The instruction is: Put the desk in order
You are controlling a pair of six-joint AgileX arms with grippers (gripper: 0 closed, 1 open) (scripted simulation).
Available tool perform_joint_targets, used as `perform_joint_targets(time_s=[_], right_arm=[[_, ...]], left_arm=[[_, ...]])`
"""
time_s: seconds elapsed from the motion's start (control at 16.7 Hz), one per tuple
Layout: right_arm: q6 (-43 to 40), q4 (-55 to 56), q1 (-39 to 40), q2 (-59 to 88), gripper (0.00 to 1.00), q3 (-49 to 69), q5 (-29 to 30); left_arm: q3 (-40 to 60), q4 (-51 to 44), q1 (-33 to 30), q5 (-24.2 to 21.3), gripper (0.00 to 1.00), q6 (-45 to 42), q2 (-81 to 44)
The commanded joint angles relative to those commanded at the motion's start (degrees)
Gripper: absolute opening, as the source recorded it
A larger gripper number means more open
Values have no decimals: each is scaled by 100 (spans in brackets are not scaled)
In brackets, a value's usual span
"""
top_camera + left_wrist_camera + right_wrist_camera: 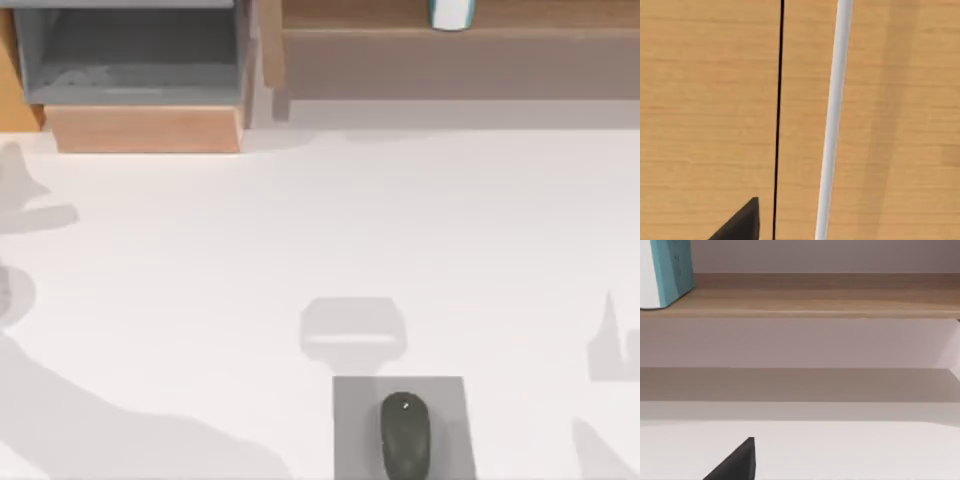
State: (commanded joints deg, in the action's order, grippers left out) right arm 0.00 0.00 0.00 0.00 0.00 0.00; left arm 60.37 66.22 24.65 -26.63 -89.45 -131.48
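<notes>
1. White and broad, the desk (pixel 200 250) filled most of the top view, with light wooden shelf units along its far edge.
2. Its open surface carried little. A grey mouse pad (pixel 350 420) lay at the near edge, right of centre, and a dark mouse (pixel 405 435) rested on it, well inside its border.
3. On the right-hand wooden shelf (pixel 400 25) stood a teal-and-white container (pixel 451 12), upright. The right wrist view showed it at one end of the board (pixel 670 270).
4. The left unit showed a grey compartment (pixel 130 55) behind a wooden front (pixel 145 128). I could not tell whether this was an open drawer or a fixed bay.
5. Judged from this layout, the tidying looked close to done, and any remaining step probably concerned that grey compartment.
6. To do that step well, the arm should approach square to the wooden front and press evenly and slowly, so the unit does not skew.
7. The left gripper (pixel 740 222) appeared as a dark wedge in front of a wood-grain surface crossed by a black seam and a white strip (pixel 832 120). It seemed off to the left side, close to wood.
8. The right gripper (pixel 735 462) appeared as a similar wedge over the white top, facing the shelf.
9. I could not tell whether either gripper was spread or closed.
10. Nothing lay between the arms and the shelves. The mouse and pad lay well apart from both units and should be left alone.
</notes>
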Motion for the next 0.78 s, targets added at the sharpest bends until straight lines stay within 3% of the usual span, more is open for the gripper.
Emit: perform_joint_targets(time_s=[0.3, 0.54, 0.78], right_arm=[[0, 0, 0, 0, 100, 0, 0], [0, 0, 0, 0, 100, 0, 0], [0, 0, 0, 0, 100, 0, 0]], left_arm=[[-638, -455, -1155, 461, 100, 1108, 551], [-922, -1106, -3001, 1216, 100, 2708, 943], [-452, -1902, -4953, 2330, 100, 4560, 833]])
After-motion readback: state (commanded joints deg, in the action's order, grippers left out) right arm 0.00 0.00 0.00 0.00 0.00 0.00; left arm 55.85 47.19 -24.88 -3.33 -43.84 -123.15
